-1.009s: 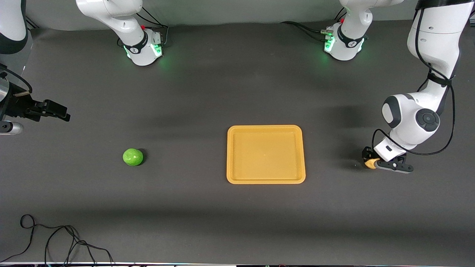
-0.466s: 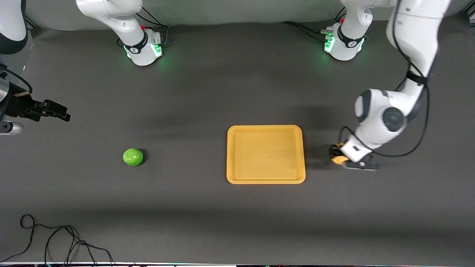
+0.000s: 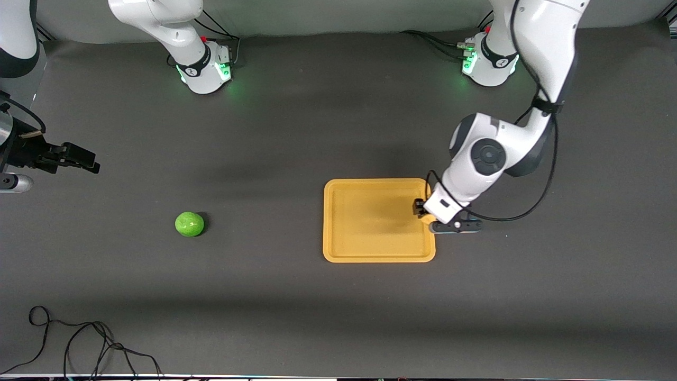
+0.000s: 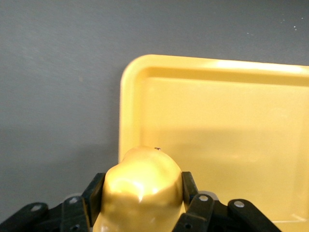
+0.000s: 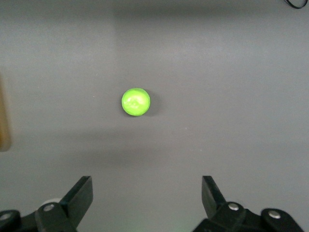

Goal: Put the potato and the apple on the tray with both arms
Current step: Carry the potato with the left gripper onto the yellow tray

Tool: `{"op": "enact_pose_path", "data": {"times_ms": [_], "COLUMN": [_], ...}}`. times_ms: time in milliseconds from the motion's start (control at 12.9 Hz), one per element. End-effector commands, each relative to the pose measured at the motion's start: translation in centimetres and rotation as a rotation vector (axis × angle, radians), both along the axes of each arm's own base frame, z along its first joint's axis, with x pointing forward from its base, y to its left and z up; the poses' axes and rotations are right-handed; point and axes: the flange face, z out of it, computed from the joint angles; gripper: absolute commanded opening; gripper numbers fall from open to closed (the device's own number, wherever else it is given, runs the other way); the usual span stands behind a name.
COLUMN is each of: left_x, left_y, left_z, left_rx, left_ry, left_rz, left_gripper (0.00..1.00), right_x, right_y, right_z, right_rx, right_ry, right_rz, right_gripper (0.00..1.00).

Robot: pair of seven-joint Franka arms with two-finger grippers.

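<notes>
Potato point(image 4: 140, 191) was clamped in left gripper point(image 3: 426, 216), over tray point(image 3: 370, 254) rim at left arm's end, mid-surface. Better clear rim, lower, then release. Right gripper point(image 5: 145, 200) waited spread wide above apple point(image 3: 189, 224), near right arm's edge.

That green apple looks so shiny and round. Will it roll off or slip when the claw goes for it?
Probably prone to rolling: the apple is a near-perfect ball lying loose on the flat table. Its glossy skin hints that it may slip between narrow fingers. The right gripper, open and over the table, looks wide enough to close around its middle.
</notes>
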Motion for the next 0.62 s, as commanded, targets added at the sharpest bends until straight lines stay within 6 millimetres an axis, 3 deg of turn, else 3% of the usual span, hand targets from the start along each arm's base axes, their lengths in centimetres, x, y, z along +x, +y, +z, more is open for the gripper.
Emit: {"op": "enact_pose_path", "data": {"times_ms": [0, 233, 543], "left_x": [1.4, 2.1, 1.4], "left_y": [-2.6, -4.0, -5.6], "left_z": [-2.5, -4.9, -6.5], "left_rx": [0.04, 0.081, 0.073], "left_ry": [-0.003, -0.023, -0.027], "left_rz": [0.056, 0.069, 0.087], "left_gripper": [0.42, 0.42, 0.42], "right_x": [-0.1, -0.1, -0.1], "right_y": [0.0, -0.1, -0.1], "right_z": [0.0, 0.0, -0.2], "right_rx": [-0.002, -0.002, 0.0], "right_ry": [-0.001, -0.001, 0.002], "right_rz": [-0.01, -0.011, -0.013], "right_gripper": [1.0, 1.0, 1.0]}}
